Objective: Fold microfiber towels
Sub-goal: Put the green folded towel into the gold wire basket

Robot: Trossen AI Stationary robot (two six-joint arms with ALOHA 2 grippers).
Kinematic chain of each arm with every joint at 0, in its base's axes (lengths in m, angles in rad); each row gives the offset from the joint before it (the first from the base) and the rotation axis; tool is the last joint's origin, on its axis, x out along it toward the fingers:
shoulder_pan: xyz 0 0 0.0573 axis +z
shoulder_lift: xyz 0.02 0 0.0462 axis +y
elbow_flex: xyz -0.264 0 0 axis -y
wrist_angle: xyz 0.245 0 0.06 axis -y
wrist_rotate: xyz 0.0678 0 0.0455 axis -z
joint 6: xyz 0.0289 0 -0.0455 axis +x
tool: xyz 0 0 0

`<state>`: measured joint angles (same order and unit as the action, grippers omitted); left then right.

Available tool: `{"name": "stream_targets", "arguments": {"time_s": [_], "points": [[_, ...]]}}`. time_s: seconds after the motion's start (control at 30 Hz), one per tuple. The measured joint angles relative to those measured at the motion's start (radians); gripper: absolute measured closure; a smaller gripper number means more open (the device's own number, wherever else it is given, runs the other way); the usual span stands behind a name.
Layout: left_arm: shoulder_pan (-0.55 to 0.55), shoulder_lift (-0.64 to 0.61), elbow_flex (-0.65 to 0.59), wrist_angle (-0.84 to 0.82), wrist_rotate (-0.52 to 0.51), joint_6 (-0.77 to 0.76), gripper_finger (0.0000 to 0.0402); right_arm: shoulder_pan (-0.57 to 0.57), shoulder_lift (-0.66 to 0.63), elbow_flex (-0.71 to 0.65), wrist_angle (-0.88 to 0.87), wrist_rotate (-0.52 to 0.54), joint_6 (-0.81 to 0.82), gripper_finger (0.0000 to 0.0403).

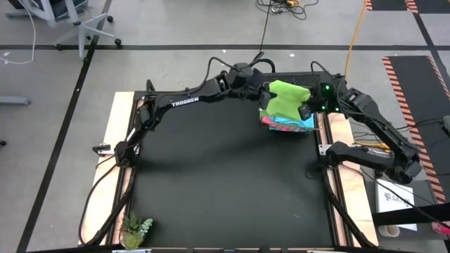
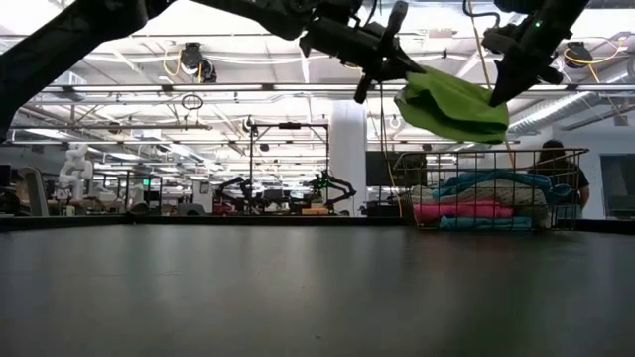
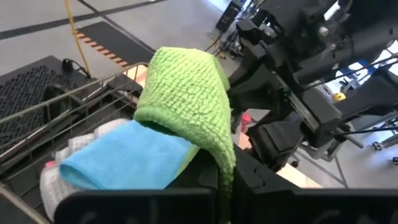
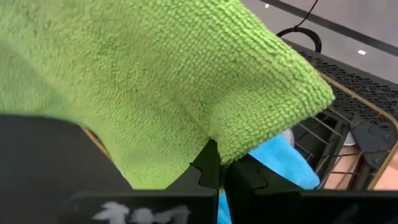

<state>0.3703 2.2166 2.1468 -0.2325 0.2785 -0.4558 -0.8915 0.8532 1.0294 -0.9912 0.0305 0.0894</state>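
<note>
Green towel, both hands gripping, "TROSSEN" arm

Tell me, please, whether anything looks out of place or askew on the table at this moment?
Nothing stands out. The lime green towel hangs in the air between the left gripper and the right gripper, each shut on it, above the wire basket where the other towels lie neatly stacked.

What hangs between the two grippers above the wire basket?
A lime green microfiber towel, stretched between left gripper and right gripper, clearest in the low view.
</note>
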Motion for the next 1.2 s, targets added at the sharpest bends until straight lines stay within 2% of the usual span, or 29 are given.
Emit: {"name": "stream_targets", "arguments": {"time_s": [0.37, 0.6, 0.8, 1.03, 1.2], "points": [[-0.005, 0.004, -0.001, 0.035, -0.040, -0.010, 0.0392, -0.054, 0.001, 0.000, 0.025, -0.035, -0.024, 0.0403], [-0.009, 0.061, -0.001, 0.061, -0.029, -0.054, 0.0395, -0.081, 0.006, -0.009, -0.009, -0.008, -0.010, 0.0403], [-0.012, 0.105, -0.001, 0.064, -0.028, -0.075, 0.0394, -0.083, 0.007, -0.099, 0.010, 0.021, 0.051, 0.0403], [-0.012, 0.143, -0.001, 0.061, -0.030, -0.075, 0.0386, -0.082, 0.008, -0.244, 0.150, 0.048, 0.124, 0.0403], [-0.003, 0.174, -0.001, 0.059, -0.027, -0.073, 0.0395, -0.082, 0.008, -0.272, 0.191, 0.078, 0.138, 0.0403]]}}
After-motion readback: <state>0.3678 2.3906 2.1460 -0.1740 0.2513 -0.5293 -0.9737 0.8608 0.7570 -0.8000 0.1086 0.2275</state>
